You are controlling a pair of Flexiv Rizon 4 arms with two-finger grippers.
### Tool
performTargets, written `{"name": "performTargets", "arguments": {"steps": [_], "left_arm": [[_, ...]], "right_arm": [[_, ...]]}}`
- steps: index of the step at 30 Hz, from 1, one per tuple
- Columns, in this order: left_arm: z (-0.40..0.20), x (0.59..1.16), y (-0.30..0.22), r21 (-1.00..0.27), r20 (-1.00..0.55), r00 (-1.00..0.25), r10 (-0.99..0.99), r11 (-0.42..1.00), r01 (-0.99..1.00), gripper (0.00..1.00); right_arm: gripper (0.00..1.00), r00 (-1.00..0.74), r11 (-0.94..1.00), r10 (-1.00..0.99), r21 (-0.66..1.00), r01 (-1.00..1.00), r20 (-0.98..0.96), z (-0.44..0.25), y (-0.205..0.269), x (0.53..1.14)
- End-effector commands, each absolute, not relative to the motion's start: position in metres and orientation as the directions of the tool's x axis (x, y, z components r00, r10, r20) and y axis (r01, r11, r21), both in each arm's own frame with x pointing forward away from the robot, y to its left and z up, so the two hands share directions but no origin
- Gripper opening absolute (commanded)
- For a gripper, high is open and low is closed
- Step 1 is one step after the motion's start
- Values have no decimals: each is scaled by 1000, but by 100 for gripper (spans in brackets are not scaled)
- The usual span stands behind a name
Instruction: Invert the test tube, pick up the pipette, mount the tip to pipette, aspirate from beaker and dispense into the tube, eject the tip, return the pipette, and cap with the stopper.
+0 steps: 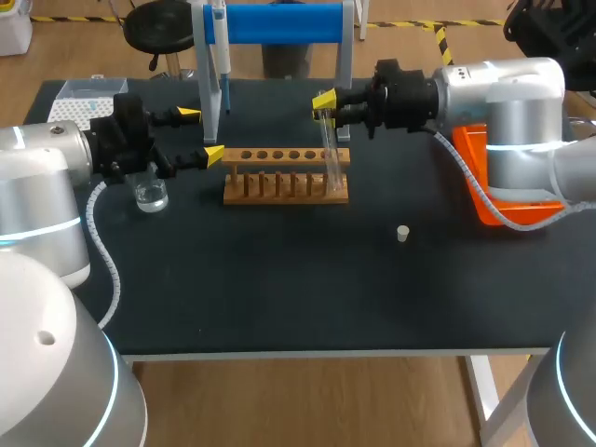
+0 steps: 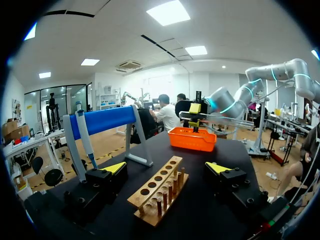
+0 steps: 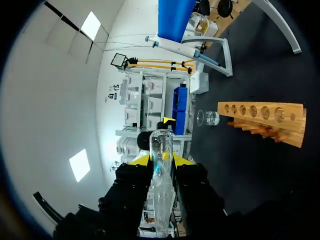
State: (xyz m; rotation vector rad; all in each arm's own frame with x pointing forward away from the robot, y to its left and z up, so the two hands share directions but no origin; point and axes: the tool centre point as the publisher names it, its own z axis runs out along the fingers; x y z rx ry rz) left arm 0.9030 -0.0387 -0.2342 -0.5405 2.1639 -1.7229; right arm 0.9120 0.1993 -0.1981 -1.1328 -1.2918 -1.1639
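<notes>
Glass test tube (image 1: 330,149) sits clenched in my right gripper (image 1: 325,106), seemingly tilted over the wooden rack (image 1: 285,177). My left gripper (image 1: 201,135) gapes empty beside the beaker (image 1: 149,193), towards the left edge of the table (image 1: 279,289).

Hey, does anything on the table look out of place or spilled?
Nothing spilled. The small stopper lies loose on the table, apart from the rack; the test tube is in the right claw.

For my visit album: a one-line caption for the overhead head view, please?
Right pincer holds a test tube at the wooden rack's end; left pincer open near the beaker.
</notes>
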Motion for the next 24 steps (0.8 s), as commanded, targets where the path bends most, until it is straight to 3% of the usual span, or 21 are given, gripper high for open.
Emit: {"name": "performTargets", "arguments": {"steps": [1, 24], "left_arm": [[-235, 902, -39, -976, -17, -875, -484, 200, -91, 100], [-235, 902, -39, -976, -17, -875, -484, 200, -91, 100]], "right_arm": [[0, -20, 103, 8, 19, 995, 1000, -199, 198, 915], [0, -14, 83, -21, 16, 996, 1000, -198, 197, 916]]}}
